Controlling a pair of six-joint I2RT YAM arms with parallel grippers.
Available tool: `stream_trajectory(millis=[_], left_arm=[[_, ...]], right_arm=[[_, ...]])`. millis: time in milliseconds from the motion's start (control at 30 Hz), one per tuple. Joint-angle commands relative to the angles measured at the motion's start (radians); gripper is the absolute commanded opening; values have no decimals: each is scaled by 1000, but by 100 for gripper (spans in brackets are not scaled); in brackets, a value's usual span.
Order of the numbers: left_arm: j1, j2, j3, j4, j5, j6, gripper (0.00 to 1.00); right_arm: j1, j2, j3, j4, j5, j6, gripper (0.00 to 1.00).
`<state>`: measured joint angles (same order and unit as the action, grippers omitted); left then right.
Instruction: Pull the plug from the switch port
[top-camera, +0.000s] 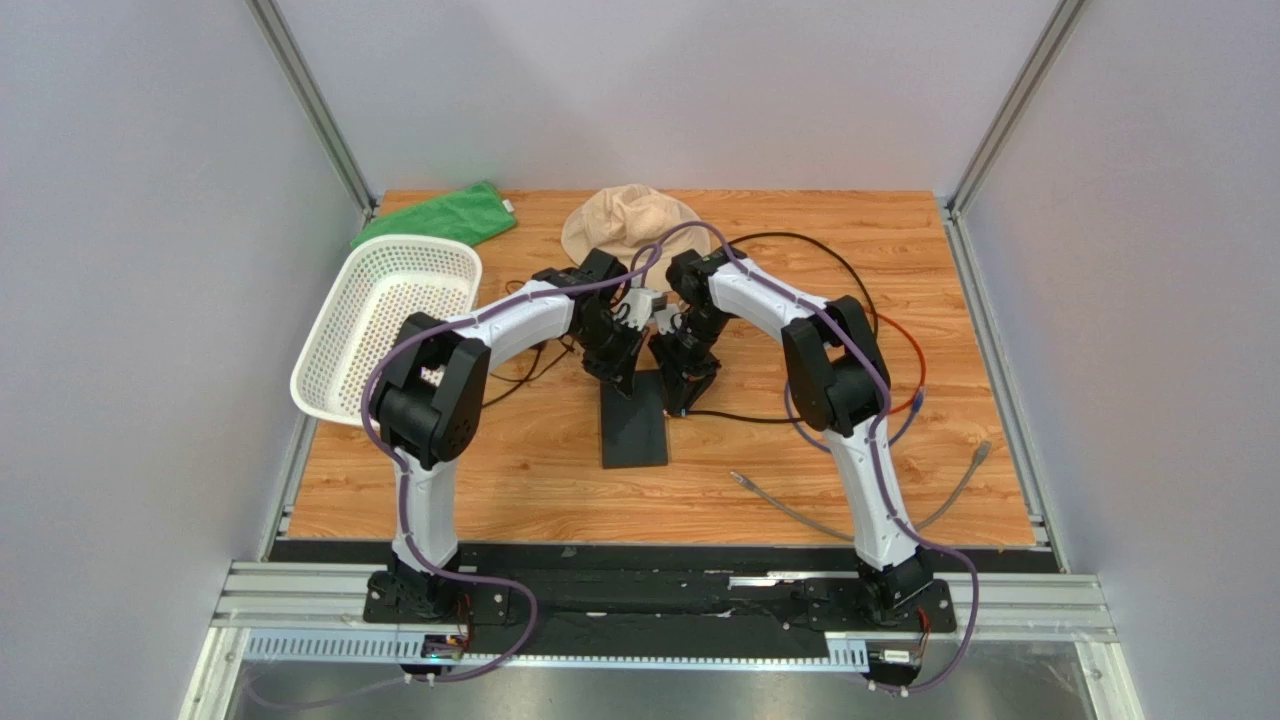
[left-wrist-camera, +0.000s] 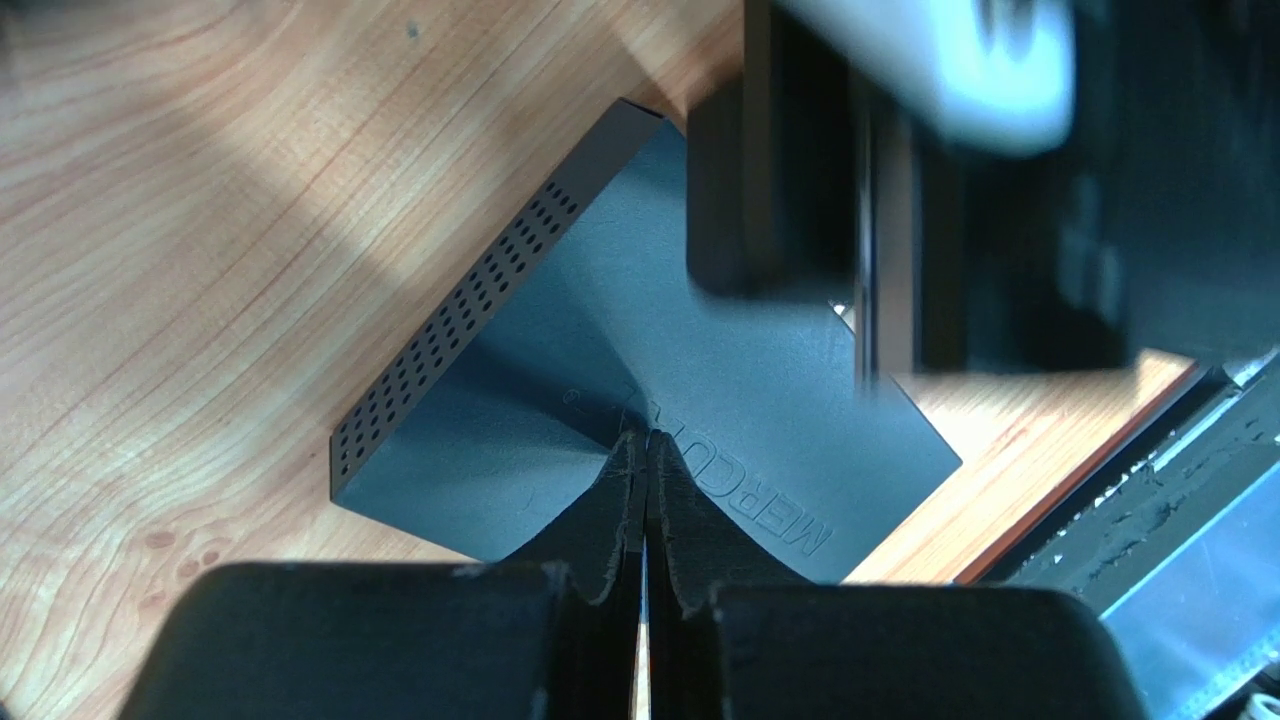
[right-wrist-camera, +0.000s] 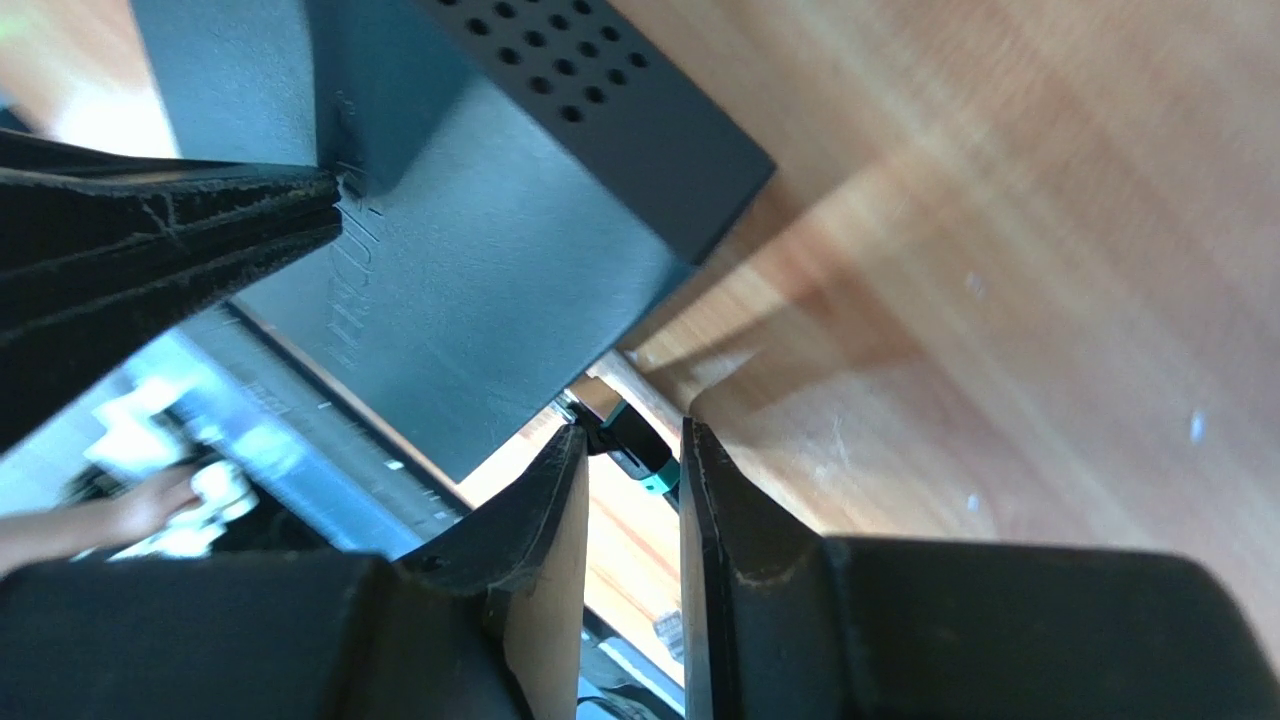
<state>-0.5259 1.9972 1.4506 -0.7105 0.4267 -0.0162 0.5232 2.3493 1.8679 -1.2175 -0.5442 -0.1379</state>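
The switch (top-camera: 634, 431) is a thin flat black box lying on the wooden table, with a perforated side (left-wrist-camera: 451, 338). My left gripper (top-camera: 616, 360) is shut, and its tips (left-wrist-camera: 648, 446) press down on the switch's top face. My right gripper (top-camera: 685, 387) is at the switch's right side. In the right wrist view, the small black plug (right-wrist-camera: 628, 435) with a teal boot sits at the switch's (right-wrist-camera: 496, 270) edge. My right gripper (right-wrist-camera: 633, 450) is shut on the plug, one finger touching each side. The port itself is hidden.
A white mesh basket (top-camera: 376, 323) stands at the left, a green cloth (top-camera: 443, 215) and a beige hat (top-camera: 631, 222) at the back. Black and red cables (top-camera: 887, 338) loop at the right. A grey cable (top-camera: 842, 518) lies near the front right.
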Motion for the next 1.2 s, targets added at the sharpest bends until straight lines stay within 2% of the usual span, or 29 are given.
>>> stream_trajectory(millis=[0,267,467,567,733,867,1000,1033,1167], left_arm=[[1,37,-35,20,-151,25,0],[-5,38,-41,28,-198,21,0],[-28,26,-68,42,-281,19,0],[-28,44,-58,36,-295,19,0],[-28,46,-50,28,-287,21,0],[-25,-63,-78,43,-231,21,0],[-32,-317,-189,156,-13,56,0],[-51,-352,-222,190,-14,56,0],[-91,-391,-210,191,20,88,0]], right_arm=[[44,67,-139,13,490,15,0],[41,42,-206,12,578,49,0],[-29,-21,-288,-4,559,66,0],[-63,-38,-311,-45,488,28,0],[-75,-54,-306,-82,520,-28,0],[-88,-38,-293,-97,483,-22,0],[-88,-25,-256,-114,409,-25,0],[-88,-25,-250,-117,403,-26,0],[-86,-33,-217,-112,404,-25,0]])
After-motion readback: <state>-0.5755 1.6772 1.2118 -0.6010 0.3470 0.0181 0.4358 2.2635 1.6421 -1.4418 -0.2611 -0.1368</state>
